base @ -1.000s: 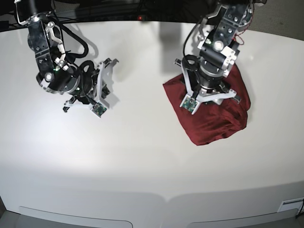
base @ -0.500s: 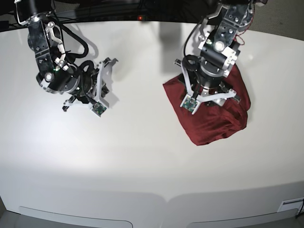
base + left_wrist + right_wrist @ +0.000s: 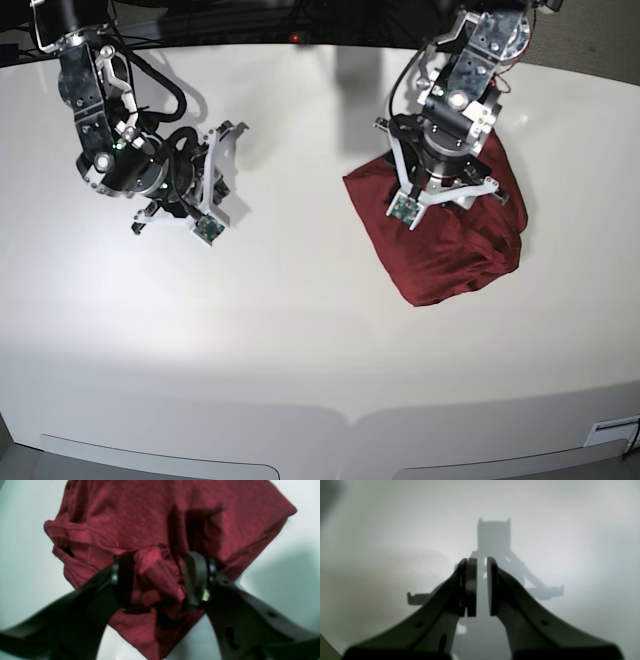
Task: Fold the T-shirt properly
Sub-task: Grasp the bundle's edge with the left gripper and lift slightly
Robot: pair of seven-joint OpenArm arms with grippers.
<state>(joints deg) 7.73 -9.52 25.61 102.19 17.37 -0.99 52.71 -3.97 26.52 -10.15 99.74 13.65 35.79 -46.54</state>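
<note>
The dark red T-shirt point(image 3: 462, 250) lies as a compact folded bundle on the white table, right of centre. My left gripper point(image 3: 443, 192) hangs over the bundle's upper half. In the left wrist view its jaws stand wide apart on either side of a bunched ridge of the shirt point(image 3: 140, 517), and the gripper point(image 3: 159, 582) does not squeeze it. My right gripper point(image 3: 213, 186) is low over bare table at the left, far from the shirt. In the right wrist view the right gripper point(image 3: 482, 585) is shut with a thin slit and holds nothing.
The white table point(image 3: 300, 330) stretches wide in front of both arms, with its curved front edge near the bottom of the base view. Dark cables run behind the arms at the back edge. The right gripper's shadow falls on the table point(image 3: 495, 537).
My left gripper has pulled back a little toward the table's far side, over the shirt. The shirt's outline has not changed. The right arm has not moved.
</note>
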